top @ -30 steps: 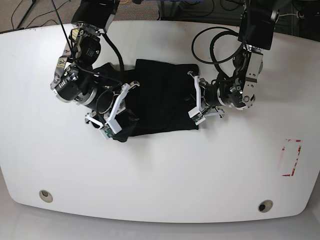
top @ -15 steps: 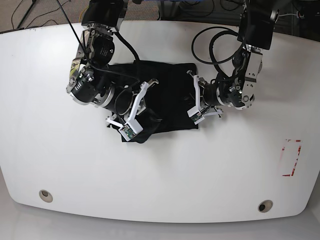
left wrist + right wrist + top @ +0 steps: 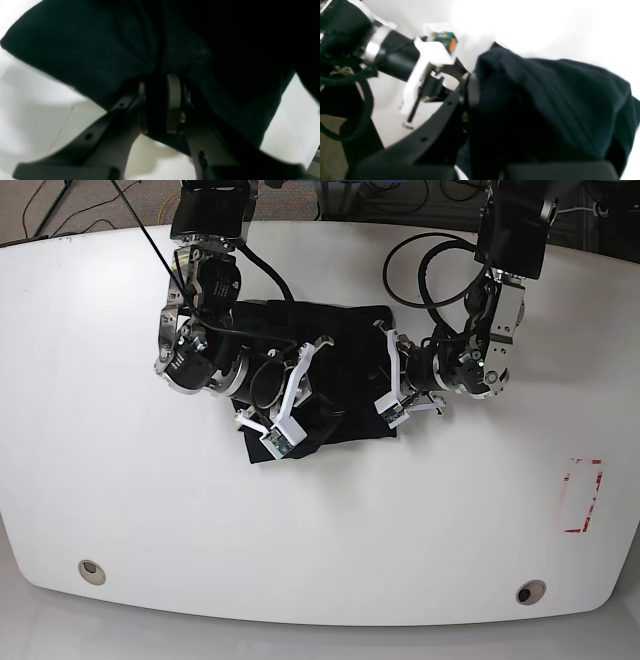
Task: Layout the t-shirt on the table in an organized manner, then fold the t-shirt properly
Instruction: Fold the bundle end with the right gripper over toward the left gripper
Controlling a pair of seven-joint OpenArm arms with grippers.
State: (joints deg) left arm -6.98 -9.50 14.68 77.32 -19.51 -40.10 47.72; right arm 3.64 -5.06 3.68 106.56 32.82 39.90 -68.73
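The right claw [image 3: 300, 385] is being carried inward since the earlier frame, dragging the shirt [image 3: 345, 350] across the table [image 3: 120, 510] centre; both claws, left claw [image 3: 392, 375] included, are gripping cloth. Bunching is being risked.

My left arm low, my right held higher, both angled inward, jaws clamped

My black left gripper [image 3: 160, 105] pinches dark cloth between its grey pads; my black right gripper [image 3: 310, 395] is closed, wrist tilted toward the left arm
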